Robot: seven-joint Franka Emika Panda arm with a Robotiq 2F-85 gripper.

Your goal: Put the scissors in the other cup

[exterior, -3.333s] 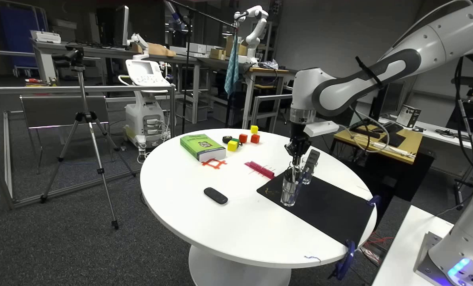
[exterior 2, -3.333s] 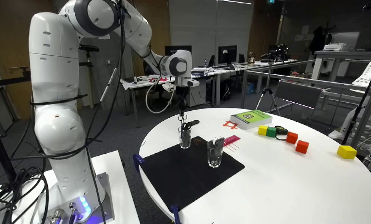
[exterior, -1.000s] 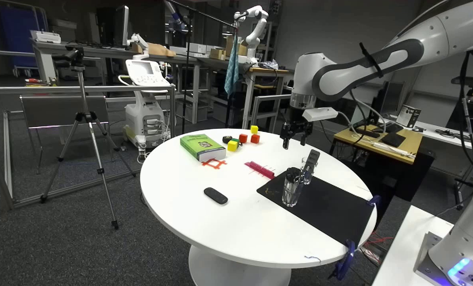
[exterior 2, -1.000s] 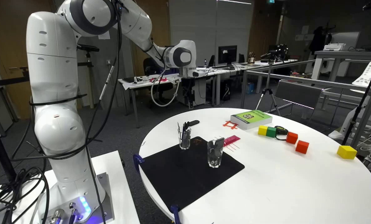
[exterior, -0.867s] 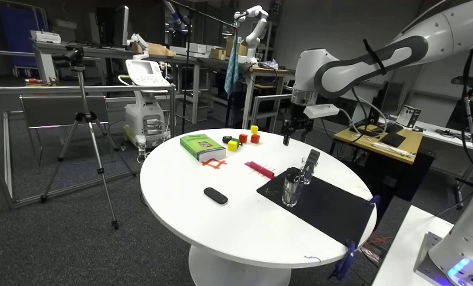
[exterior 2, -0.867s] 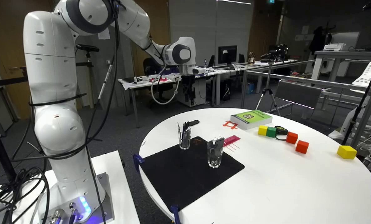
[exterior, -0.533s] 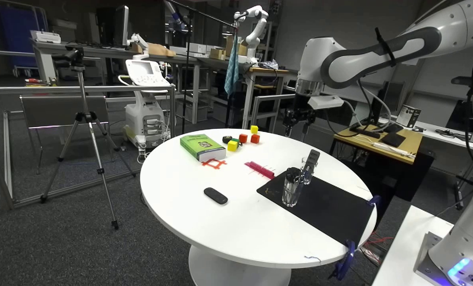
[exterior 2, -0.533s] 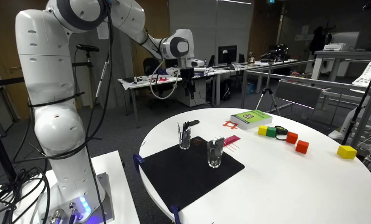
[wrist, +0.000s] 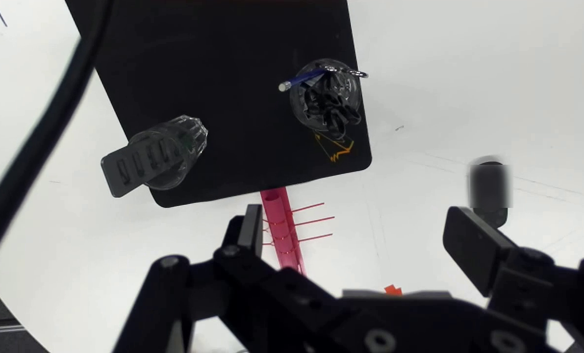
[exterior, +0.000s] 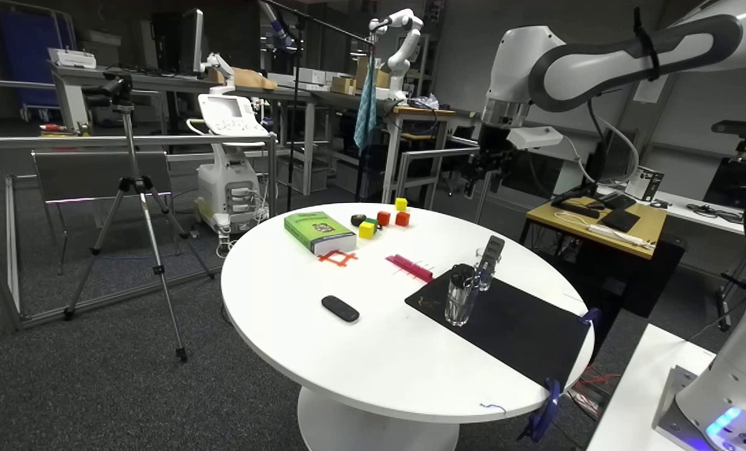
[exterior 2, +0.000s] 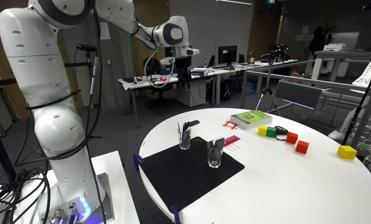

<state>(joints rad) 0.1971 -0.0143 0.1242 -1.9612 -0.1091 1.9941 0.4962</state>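
Observation:
My gripper (wrist: 353, 213) stands open in the wrist view, with nothing between its fingers. High above the white table in both exterior views, the gripper (exterior: 482, 186) is apart from everything on it. A clear glass cup (exterior 2: 184, 143) on the black mat's edge holds several items. From its rim rise dark looped handles (wrist: 335, 110), apparently the scissors, with a blue pencil (wrist: 304, 78) and a shiny metal piece (wrist: 353, 72). The blades cannot be told apart inside. The other cup (exterior 2: 215, 157) holds a grey remote (wrist: 142, 164) leaning out over its rim.
Both cups stand on a black mat (exterior 2: 185, 177), fixed by blue clamps (exterior: 543, 407). Around it lie a pink piece with thin pins (wrist: 279, 220), a flat black oval object (exterior: 340, 308), a green book (exterior: 316, 230), and several coloured cubes (exterior 2: 302, 147).
About three seconds ago my gripper was low over the cup of several items, at ringed handles. It has let go and opened, then climbed and drawn back toward the base. The cups stayed put.

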